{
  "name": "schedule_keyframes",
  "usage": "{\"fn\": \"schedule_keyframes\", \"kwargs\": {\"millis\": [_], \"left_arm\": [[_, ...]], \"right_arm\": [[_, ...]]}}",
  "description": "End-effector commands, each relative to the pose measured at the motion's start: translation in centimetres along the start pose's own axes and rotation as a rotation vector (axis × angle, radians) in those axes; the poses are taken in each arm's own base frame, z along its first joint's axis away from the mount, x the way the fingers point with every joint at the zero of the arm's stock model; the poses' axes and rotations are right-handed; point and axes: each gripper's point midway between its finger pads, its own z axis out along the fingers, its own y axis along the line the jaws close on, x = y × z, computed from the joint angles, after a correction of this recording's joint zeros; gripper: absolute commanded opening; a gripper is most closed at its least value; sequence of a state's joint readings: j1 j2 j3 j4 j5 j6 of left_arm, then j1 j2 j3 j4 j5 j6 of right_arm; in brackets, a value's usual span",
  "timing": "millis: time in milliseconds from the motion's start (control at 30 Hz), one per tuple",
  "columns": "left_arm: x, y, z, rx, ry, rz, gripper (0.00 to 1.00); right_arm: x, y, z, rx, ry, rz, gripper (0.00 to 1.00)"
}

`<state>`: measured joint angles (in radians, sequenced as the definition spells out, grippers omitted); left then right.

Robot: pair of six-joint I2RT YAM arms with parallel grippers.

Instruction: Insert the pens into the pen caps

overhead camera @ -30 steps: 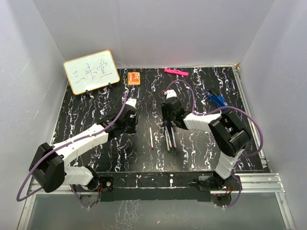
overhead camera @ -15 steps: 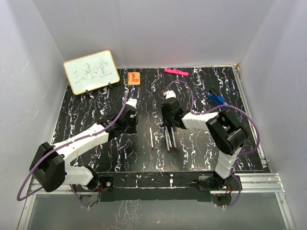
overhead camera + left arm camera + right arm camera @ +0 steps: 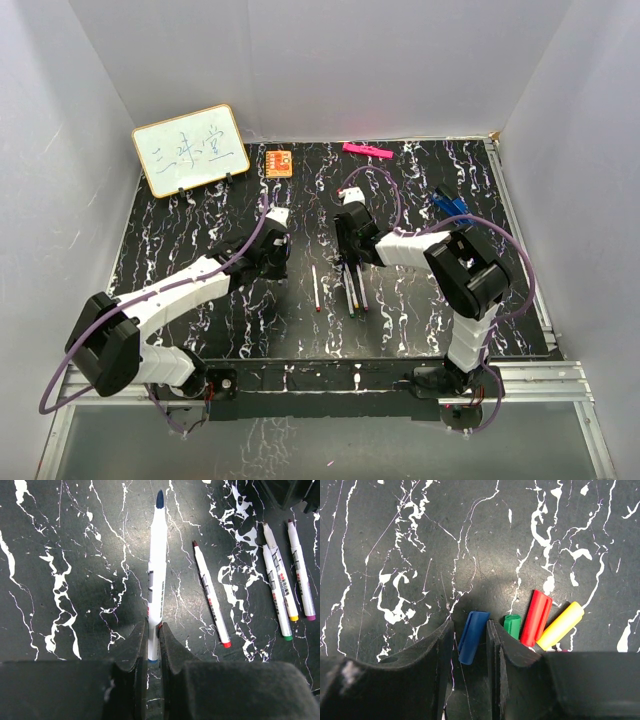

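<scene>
On the black marbled desk, no pen is capped yet. A blue-tipped pen is pinched in the left claw; four more pens lie to its right. The blue cap is straddled by the slightly spread right claw, with other caps just right.

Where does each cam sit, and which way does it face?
Top external: above, behind the bases, looking down on table; left arm, right arm show.
Left wrist: looks down past left gripper shut on blue-tipped pen.
Right wrist: looks down; right gripper straddles blue cap.
Shared: top and left wrist both show red-ended pen.
</scene>
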<state>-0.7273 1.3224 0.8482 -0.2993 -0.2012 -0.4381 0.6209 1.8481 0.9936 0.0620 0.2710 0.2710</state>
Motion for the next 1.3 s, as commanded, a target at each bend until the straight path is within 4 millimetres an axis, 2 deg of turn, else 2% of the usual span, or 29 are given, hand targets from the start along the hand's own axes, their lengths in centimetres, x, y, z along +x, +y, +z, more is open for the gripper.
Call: {"fn": "schedule_keyframes", "kwargs": {"millis": [0, 400, 533, 667, 867, 1100, 1267], "left_arm": [[0.2, 0.2, 0.1, 0.004, 0.005, 0.002, 0.0], [-0.1, 0.5, -0.1, -0.012, -0.009, 0.011, 0.0], [-0.1, 0.6, -0.1, -0.016, -0.009, 0.015, 0.0], [-0.2, 0.6, -0.1, -0.013, -0.015, 0.017, 0.0], [-0.9, 0.8, -0.3, -0.023, -0.042, 0.021, 0.0], [-2.2, 0.3, -0.7, 0.0, -0.095, 0.035, 0.0], [-3.3, -0.8, -0.8, 0.072, -0.168, 0.034, 0.0]], "right_arm": [[-0.9, 0.6, 0.3, -0.002, -0.008, 0.017, 0.3], [1.7, -0.2, -0.1, 0.031, 0.077, -0.002, 0.23], [2.7, -0.7, 0.0, 0.058, 0.125, -0.013, 0.02], [2.5, -0.8, 0.2, 0.079, 0.138, -0.018, 0.0], [-0.6, 0.9, 0.6, 0.016, 0.079, 0.002, 0.0], [-7.0, 3.6, -0.2, -0.094, -0.077, 0.038, 0.0], [-11.0, 4.3, -1.9, -0.143, -0.207, 0.06, 0.0]]}}
